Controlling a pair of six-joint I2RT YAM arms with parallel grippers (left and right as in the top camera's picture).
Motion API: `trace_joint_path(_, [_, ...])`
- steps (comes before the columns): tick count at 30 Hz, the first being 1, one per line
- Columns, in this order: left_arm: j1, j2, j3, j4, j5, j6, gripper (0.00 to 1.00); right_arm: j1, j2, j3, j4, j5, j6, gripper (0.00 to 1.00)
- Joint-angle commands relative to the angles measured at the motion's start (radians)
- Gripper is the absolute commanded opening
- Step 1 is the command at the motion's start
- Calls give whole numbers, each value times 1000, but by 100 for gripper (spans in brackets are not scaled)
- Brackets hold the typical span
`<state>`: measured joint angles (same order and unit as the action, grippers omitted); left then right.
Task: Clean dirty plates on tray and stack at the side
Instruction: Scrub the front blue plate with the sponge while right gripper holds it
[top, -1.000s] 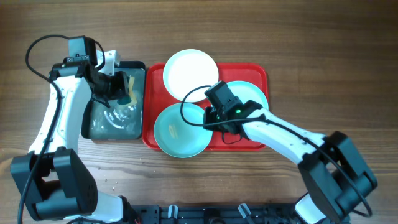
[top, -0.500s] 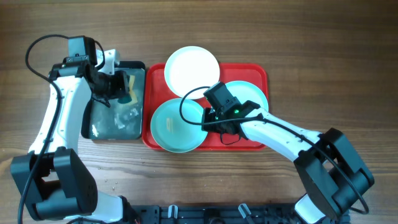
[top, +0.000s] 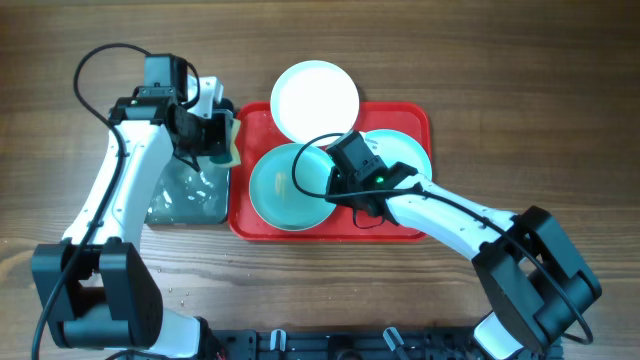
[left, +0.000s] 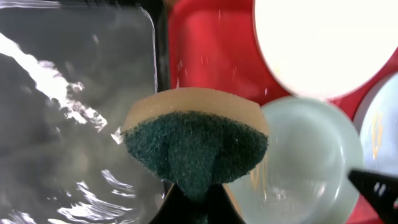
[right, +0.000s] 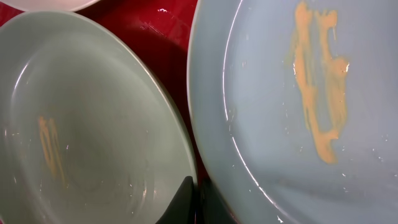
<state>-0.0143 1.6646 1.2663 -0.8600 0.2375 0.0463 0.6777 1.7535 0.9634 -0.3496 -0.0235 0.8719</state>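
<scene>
While clenching a sponge (left: 196, 146) in the left jaws, hovers at the edge of the red tray (top: 400, 115); pinches the rim of a turquoise plate (top: 283, 190) lying there with the right jaws; probably about to scrub; next calls for lowering sponge onto the smear.

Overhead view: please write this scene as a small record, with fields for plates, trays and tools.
white plate: overlaps the tray's far rim, no smear visible
left turquoise plate: faint orange smear; right tool shut on its rim
right turquoise plate: orange smear, lies on the tray
red tray: holds these three plates
left tool: shut on sponge, at the border of both trays
black tray: holds water
</scene>
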Motion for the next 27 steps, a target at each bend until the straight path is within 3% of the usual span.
trace_joint_path(1, [-21, 8, -5, -34, -11, -31, 4, 0, 12, -3, 3, 43, 21, 4])
trace_joint_path(4, [-47, 8, -5, -66, -10, -47, 4, 0, 12, -3, 2, 43, 21, 4])
trace_joint_path(10, [-182, 8, -9, -72, 9, -192, 4, 0, 12, -3, -2, 43, 21, 4])
trace_joint_path(15, [-277, 8, -90, 1, -6, -241, 4, 0, 12, -3, -3, 43, 18, 4])
trace_joint_path(17, [-291, 8, -130, 34, -65, -291, 4, 0, 12, -3, -3, 43, 18, 4])
trace_joint_path(27, [-293, 8, -219, 153, -161, -317, 4, 0, 12, -4, -6, 31, 18, 4])
